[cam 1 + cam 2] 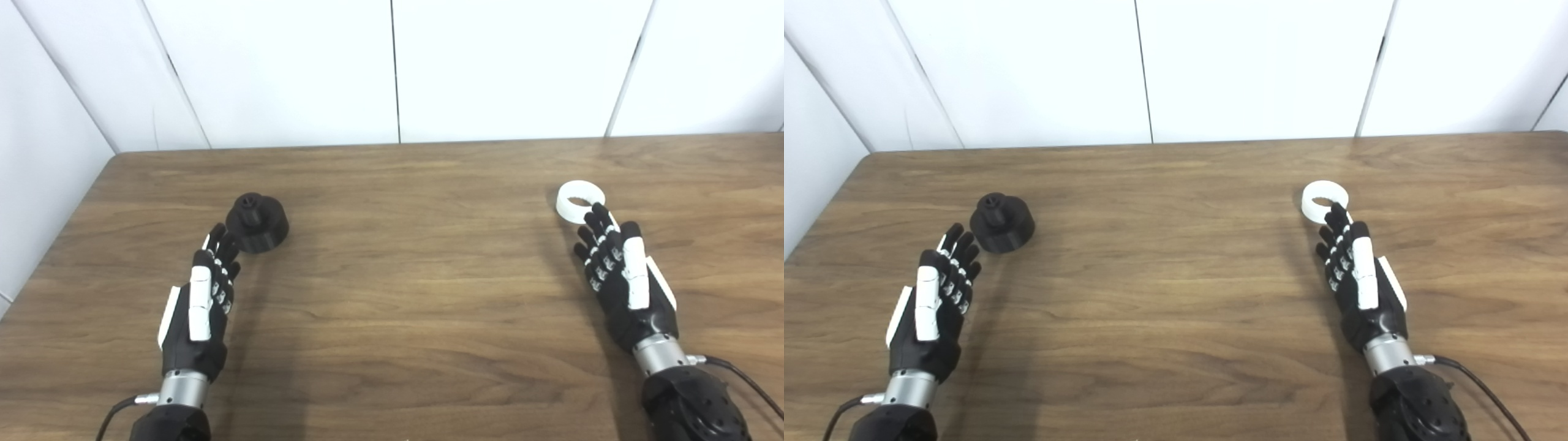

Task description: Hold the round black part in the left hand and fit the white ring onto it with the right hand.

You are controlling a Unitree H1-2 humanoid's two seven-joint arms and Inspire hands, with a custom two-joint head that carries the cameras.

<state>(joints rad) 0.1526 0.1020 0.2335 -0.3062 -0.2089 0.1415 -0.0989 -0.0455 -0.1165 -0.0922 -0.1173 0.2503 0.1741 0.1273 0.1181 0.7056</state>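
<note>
The left hand point(199, 300) hangs over the table's point(404, 294) left half, fingers straight and apart, holding nothing; its fingertips point(219, 236) reach just beside the round black part point(257, 222), which sits on the wood toward the left edge, its stub pointing up. The right hand point(621, 275) is likewise spread and empty, fingertips point(597, 213) at the near rim of the white ring point(579, 200), lying flat toward the right edge. Whether they touch is unclear.
</note>
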